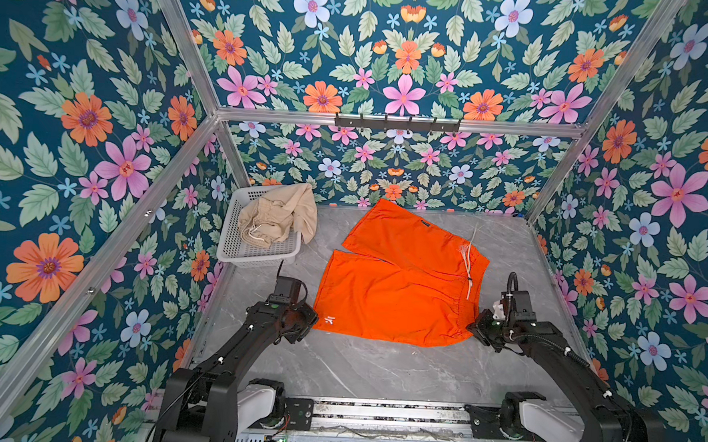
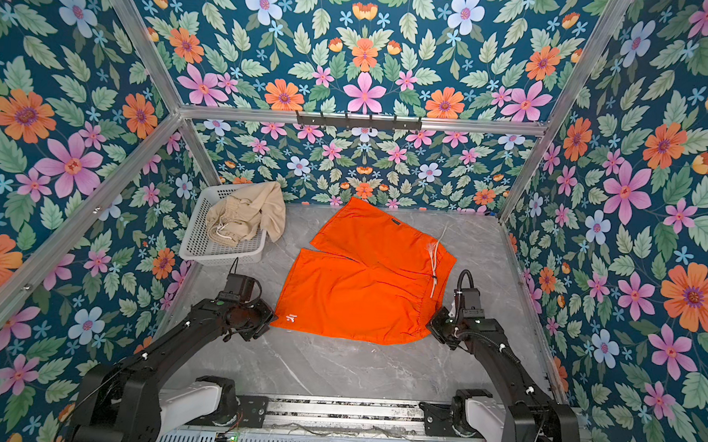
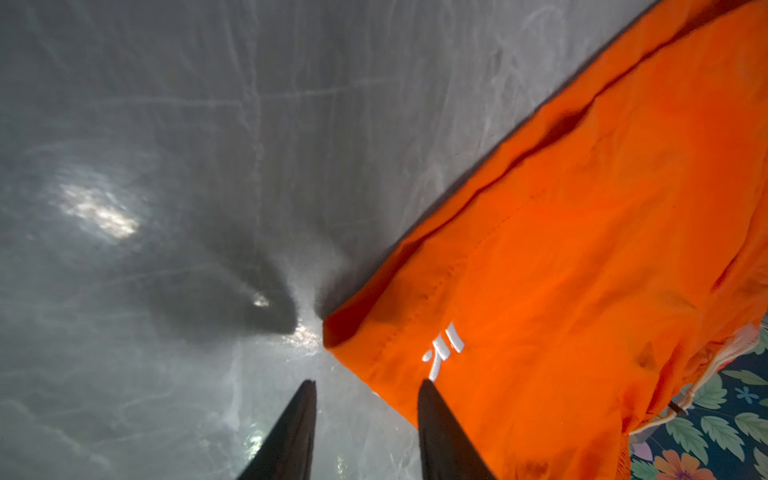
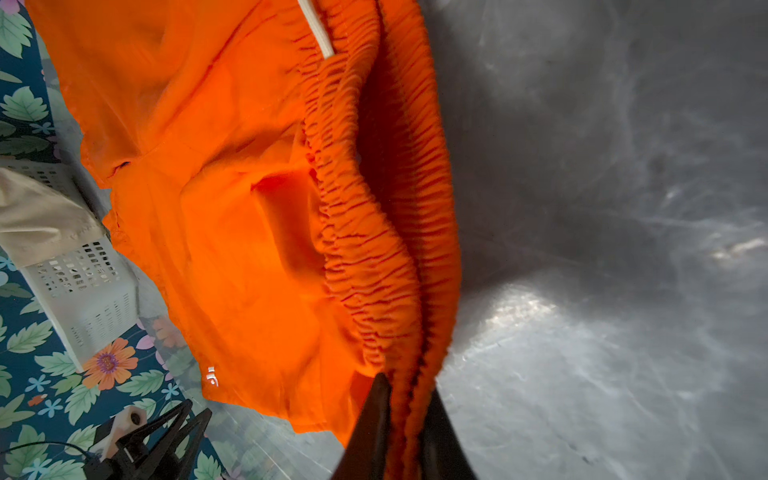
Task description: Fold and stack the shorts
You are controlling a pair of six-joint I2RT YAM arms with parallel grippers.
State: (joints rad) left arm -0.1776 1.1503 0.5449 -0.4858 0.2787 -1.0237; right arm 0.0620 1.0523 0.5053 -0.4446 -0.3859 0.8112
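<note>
The white perforated basket (image 1: pixel 250 260) stands at the far left corner of the grey tabletop (image 1: pixel 377 373). It holds only the crumpled beige shorts (image 1: pixel 277 218), with one leg draped over its right rim. The orange shorts (image 1: pixel 399 282) lie spread on the tabletop just beside the basket, outside it. The right fingers (image 4: pixel 374 424) pinch their gathered waistband. The left fingers (image 3: pixel 293 436) stand spread at the hem corner by the white logo (image 3: pixel 444 347).
</note>
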